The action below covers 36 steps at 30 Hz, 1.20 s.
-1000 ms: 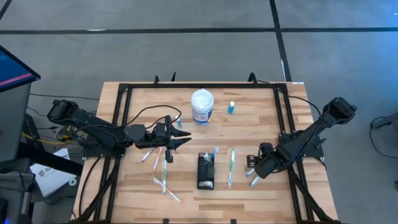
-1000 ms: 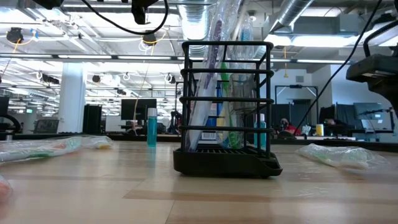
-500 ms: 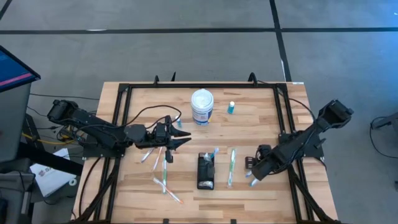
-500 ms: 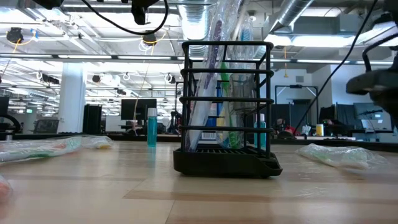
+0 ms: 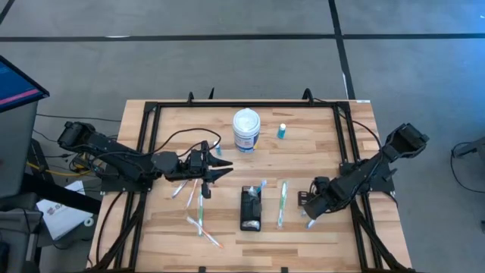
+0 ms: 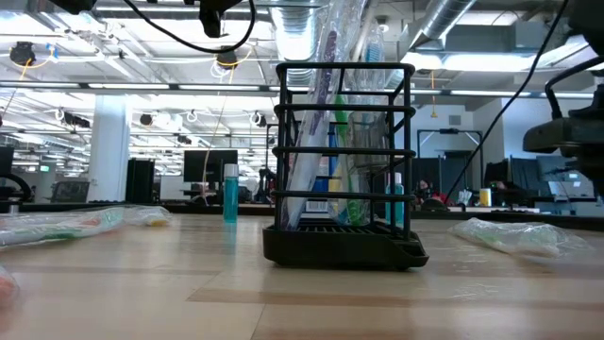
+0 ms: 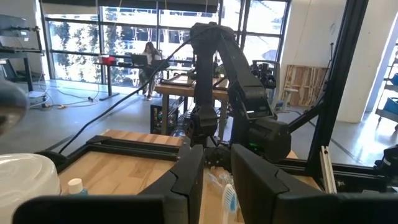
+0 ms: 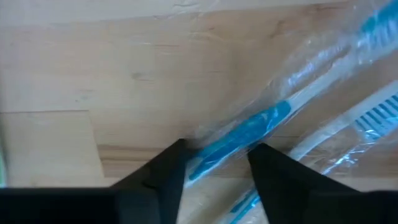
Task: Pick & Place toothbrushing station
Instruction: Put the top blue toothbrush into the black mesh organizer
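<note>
Right fingers (image 8: pixel 214 163) parted, straddling a plastic-wrapped blue-and-white toothbrush (image 8: pixel 249 134) lying on the table (image 8: pixel 124 56); nothing gripped.
Left fingers (image 7: pixel 214 177) parted and empty, at the table's left side beside loose wrapped toothbrushes (image 5: pixel 198 199). Toothbrushing station (image 5: pixel 251 208) stands upright mid-table between the arms, brushes in its slots; white tub (image 5: pixel 246 130) well behind.

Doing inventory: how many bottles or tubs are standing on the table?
3: white tub at the far middle; small blue bottle just right of it, another left of it. None seems hidden.
</note>
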Tool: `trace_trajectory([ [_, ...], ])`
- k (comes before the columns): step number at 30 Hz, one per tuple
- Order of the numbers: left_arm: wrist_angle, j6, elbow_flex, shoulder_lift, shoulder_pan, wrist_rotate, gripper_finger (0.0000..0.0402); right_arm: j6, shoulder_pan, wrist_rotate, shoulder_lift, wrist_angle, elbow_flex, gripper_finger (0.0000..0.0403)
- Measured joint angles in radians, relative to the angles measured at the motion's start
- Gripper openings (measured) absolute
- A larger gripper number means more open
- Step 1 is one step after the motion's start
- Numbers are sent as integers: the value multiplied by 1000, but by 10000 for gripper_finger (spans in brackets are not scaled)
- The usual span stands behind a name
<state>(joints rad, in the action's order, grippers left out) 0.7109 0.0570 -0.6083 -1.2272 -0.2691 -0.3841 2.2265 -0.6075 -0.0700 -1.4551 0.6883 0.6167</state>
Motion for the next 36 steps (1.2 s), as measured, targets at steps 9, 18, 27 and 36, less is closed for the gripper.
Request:
trace_trajectory([
  [9, 0, 0, 0, 0, 0, 0, 76, -38, -1, -5, -1, 18, -1, 14],
  [18, 0, 0, 0, 0, 0, 0, 76, -90, -2, -72, 4, 33, 3, 10],
  [27, 0, 0, 0, 0, 0, 0, 76, -221, 4, -389, 87, 114, 65, 7],
  [36, 2, 0, 0, 0, 2, -8, 76, -468, 48, -564, 120, 111, 137, 7],
])
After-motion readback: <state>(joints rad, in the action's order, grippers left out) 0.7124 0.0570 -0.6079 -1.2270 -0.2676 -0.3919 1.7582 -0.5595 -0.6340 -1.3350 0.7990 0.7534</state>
